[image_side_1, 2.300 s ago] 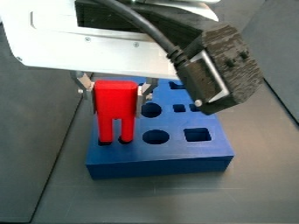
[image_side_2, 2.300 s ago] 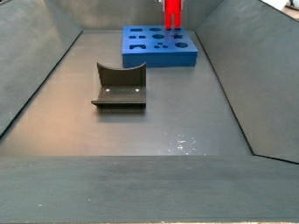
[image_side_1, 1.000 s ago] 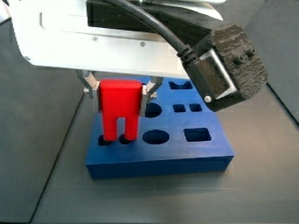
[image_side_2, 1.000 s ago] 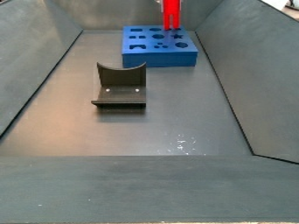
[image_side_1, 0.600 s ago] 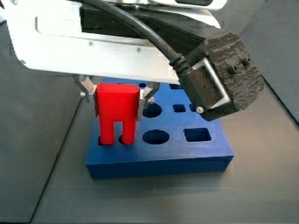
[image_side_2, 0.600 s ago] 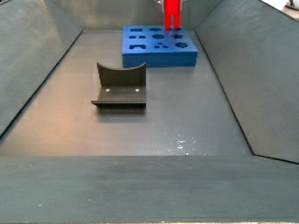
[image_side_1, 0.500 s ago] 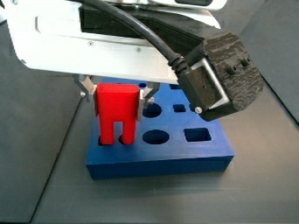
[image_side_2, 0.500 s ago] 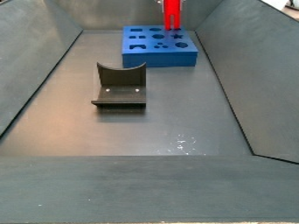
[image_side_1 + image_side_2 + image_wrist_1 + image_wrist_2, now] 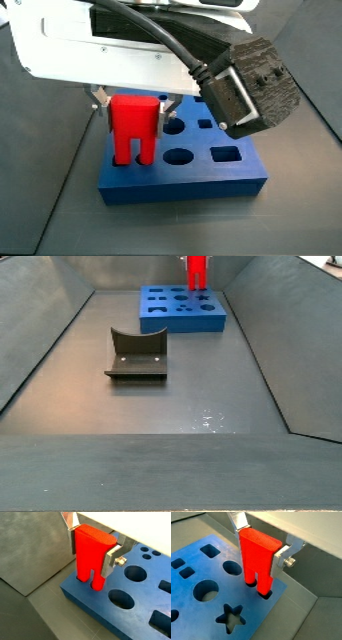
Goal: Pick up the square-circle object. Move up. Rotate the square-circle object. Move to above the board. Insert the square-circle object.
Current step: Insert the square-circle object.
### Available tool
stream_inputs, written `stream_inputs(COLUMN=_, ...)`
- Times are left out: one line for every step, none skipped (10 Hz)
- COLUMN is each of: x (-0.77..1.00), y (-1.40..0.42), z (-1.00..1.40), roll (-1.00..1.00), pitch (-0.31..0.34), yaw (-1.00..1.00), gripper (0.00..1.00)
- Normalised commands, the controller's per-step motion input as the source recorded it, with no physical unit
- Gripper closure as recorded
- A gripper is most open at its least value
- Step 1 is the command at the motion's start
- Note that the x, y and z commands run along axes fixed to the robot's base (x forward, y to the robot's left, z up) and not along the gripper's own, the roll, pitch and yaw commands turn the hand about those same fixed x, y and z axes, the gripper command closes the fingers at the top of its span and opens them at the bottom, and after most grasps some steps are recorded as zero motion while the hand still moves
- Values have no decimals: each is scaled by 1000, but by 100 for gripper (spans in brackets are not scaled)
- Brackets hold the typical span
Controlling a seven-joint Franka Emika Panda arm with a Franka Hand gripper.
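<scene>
Gripper (image 9: 92,549): we saw it over the board's corner, plates clamped on the red block.
Block (image 9: 258,559): we found it upright, legs down, their tips at the board's holes.
Board (image 9: 181,311): it lay at the far end of the bin.
Fixture (image 9: 136,354): it stood mid-floor, apart from the board.

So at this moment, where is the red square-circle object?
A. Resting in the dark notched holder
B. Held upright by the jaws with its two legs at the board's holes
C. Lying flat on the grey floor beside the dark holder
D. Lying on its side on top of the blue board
B: in both wrist views the gripper holds the square-circle object upright, its legs reaching down to holes in the board.
</scene>
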Motion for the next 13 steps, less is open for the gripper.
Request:
stream_inputs(x=0, y=40, z=-46, roll=-13, pitch=-16, yaw=0, gripper=100)
stream_inputs(x=0, y=9, z=-77, roll=-13, pitch=-30, yaw=0, gripper=100)
stream_inputs(x=0, y=0, z=-117, roll=0, pitch=-37, yaw=0, gripper=100)
stream_inputs(x=-66, y=9, z=-154, roll=-33, pitch=-63, yaw=0, gripper=100)
stream_inputs(x=-109, y=0, z=-191, roll=-7, pitch=-90, yaw=17, gripper=100)
stream_inputs(x=-43, y=0, z=-189, roll=-29, pitch=-89, yaw=20, gripper=100)
stream_inputs(x=0, y=0, z=-203, roll=-94, pitch=-91, yaw=0, gripper=100)
stream_inputs(x=0, y=0, z=-214, roll=-123, pitch=-119, yaw=0, gripper=100)
stream_inputs(x=9, y=0, z=-300, roll=-134, pitch=-151, yaw=0, gripper=100)
stream_inputs(x=134, y=0, z=-371, roll=-226, pitch=-210, yaw=-11, gripper=100)
stream_inputs(x=0, y=0, z=-346, roll=-153, pitch=-216, yaw=0, gripper=100)
stream_inputs(x=-3, y=37, z=-163, roll=0, pitch=-124, yaw=0, gripper=100)
stream_inputs(x=-171, y=51, z=-69, roll=0, pitch=-70, yaw=0, gripper=100)
